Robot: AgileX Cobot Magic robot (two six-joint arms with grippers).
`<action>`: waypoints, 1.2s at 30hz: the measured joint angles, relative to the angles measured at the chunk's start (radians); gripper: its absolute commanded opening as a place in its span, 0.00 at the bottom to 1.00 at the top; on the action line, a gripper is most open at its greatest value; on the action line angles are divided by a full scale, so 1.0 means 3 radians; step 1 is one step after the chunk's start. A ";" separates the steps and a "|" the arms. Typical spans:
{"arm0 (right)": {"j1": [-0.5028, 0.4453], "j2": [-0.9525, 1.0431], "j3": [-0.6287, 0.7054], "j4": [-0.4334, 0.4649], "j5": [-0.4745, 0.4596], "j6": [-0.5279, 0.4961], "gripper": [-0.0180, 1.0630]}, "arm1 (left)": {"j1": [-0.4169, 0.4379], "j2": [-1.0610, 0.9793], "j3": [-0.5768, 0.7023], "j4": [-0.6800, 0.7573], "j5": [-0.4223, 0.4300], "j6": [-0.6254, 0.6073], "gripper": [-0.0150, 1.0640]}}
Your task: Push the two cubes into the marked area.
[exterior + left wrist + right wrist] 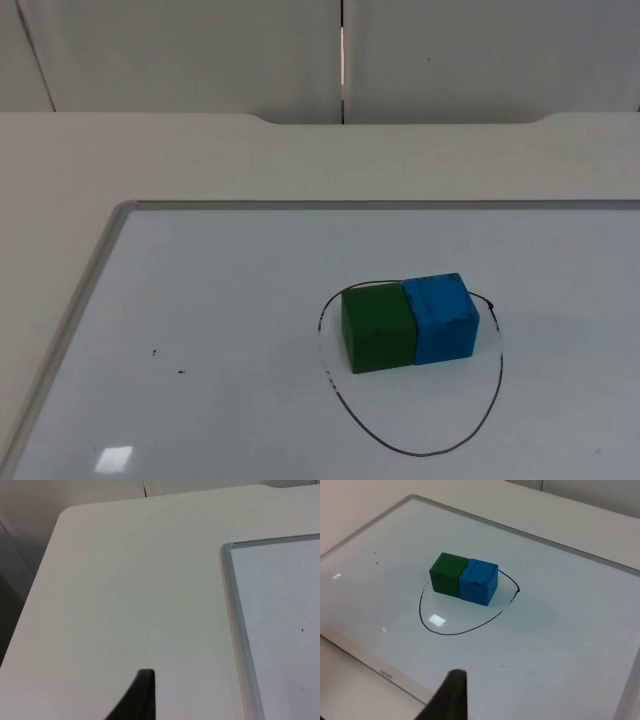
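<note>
A green foam cube (378,328) and blue foam cube (442,317) sit on a white board (200,320), inside a thin black drawn loop (497,390); the counter (200,160) is off-white.

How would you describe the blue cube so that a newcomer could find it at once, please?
On the whiteboard lying on the white table, find the hand-drawn black loop. Two cubes sit touching at its far end. The blue cube is the one nearer the right arm's side, pressed against the green cube.

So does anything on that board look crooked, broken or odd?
Little stands out. The green cube and blue cube sit touching at the far edge of the hand-drawn ring, which is lopsided. The blue cube's top looks scuffed.
</note>
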 measured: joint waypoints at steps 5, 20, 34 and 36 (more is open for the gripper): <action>0.0000 0.0000 0.0000 0.0000 0.0000 0.0000 0.99 | 0.0000 0.0000 0.0000 0.0000 0.0000 0.0000 0.99; 0.0000 0.0000 0.0000 0.0000 0.0000 0.0000 0.99 | 0.0000 0.0000 0.0000 0.0000 0.0000 0.0000 0.99; 0.0000 0.0000 0.0000 0.0000 0.0000 0.0000 0.99 | 0.0000 0.0000 0.0000 0.0000 0.0000 0.0000 0.99; 0.0000 0.0000 0.0000 0.0000 0.0000 0.0000 0.99 | 0.0000 0.0000 0.0000 0.0000 0.0000 0.0000 0.99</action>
